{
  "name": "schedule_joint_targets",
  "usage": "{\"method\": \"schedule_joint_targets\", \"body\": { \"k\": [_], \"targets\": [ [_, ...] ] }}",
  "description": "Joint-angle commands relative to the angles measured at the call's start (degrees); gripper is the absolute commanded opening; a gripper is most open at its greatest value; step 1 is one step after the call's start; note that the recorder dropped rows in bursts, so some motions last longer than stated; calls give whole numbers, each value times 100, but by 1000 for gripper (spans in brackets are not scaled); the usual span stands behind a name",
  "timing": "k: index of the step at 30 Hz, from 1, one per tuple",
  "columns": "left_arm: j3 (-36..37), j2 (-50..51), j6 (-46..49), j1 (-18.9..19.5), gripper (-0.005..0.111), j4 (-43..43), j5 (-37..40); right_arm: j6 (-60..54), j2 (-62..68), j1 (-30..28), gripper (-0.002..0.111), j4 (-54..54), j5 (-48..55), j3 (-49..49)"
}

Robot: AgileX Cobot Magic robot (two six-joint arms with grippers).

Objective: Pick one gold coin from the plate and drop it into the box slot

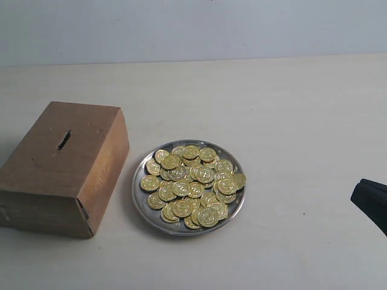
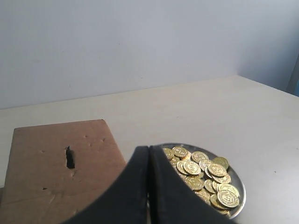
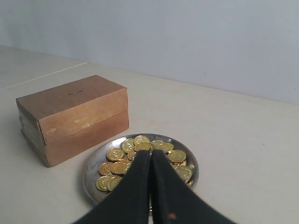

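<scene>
The silver plate (image 1: pixel 138 199) lies in the middle of the table, heaped with several gold coins (image 1: pixel 192 181). To its left stands the brown cardboard box (image 1: pixel 54 181), its dark slot (image 1: pixel 63 139) in the top face. My left gripper (image 2: pixel 149 150) is shut and empty, held above the gap between the box (image 2: pixel 51 182) and the plate (image 2: pixel 237 177); the slot (image 2: pixel 70 157) shows beside it. It is out of the exterior view. My right gripper (image 3: pixel 150 153) is shut and empty, back from the plate (image 3: pixel 89 173); its black tip (image 1: pixel 370 202) shows at the right edge.
The pale tabletop (image 1: pixel 290 121) stretches bare behind and to the right of the plate. A plain light wall (image 1: pixel 193 27) closes the far side. The box sits close to the plate's left rim.
</scene>
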Motion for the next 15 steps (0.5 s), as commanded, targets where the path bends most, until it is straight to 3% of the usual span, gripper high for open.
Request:
{"method": "schedule_joint_targets", "body": {
  "k": [1,15],
  "targets": [
    [14,-42,-1,16,0,-3,13,2,-165,-181,0,-19,-5,25],
    [14,-711,-1,30,0,1,13,2,-277,-2470,0,-19,-5,25]
  ]
}}
